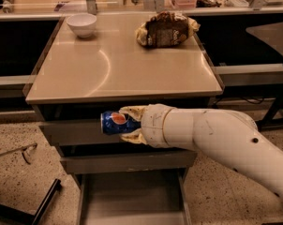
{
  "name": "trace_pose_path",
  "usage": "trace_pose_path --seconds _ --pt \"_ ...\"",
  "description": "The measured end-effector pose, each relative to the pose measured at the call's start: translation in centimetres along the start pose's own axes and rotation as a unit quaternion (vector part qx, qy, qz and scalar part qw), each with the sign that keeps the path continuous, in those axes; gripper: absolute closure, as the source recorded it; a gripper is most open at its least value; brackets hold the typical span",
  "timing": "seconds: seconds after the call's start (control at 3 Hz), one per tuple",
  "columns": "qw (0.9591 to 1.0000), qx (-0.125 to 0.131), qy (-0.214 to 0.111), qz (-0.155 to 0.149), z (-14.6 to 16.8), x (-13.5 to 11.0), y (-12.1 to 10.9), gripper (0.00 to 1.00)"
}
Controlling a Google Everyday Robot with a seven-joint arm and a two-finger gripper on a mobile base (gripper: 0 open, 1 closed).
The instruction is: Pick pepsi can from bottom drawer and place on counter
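My gripper (128,124) is shut on the pepsi can (116,123), a dark-blue can with a round red-white-blue logo. It holds the can on its side in the air, in front of the upper drawer fronts and just below the front edge of the counter (118,67). The white arm reaches in from the lower right. The bottom drawer (132,193) is pulled open below the can, and its flat grey floor shows nothing on it.
A white bowl (82,23) stands at the back left of the counter. A brown-and-tan snack bag (166,29) lies at the back right. Two closed grey drawers (127,162) sit above the open one. Dark metal legs lie on the speckled floor at left.
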State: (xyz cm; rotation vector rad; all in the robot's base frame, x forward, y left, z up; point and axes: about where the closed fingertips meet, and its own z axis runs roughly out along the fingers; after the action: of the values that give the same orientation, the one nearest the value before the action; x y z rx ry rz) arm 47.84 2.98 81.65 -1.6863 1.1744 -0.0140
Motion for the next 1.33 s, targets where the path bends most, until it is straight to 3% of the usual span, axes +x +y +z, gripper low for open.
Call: trace_pose_path --seconds 0.33,0.67,1.0,1.33 --pt "0.9995 0.017 -0.001 -0.026 0.5 0.5 -3.7 1.0" --pt "0.9966 0.047 0.01 -0.067 1.7 1.8 -10.7 1.0" --pt "0.9931 0.072 0.022 -0.09 2.5 3.2 -15.1 1.0" --pt "0.9952 0.059 0.03 -0.073 3.6 4.9 -17.1 1.0"
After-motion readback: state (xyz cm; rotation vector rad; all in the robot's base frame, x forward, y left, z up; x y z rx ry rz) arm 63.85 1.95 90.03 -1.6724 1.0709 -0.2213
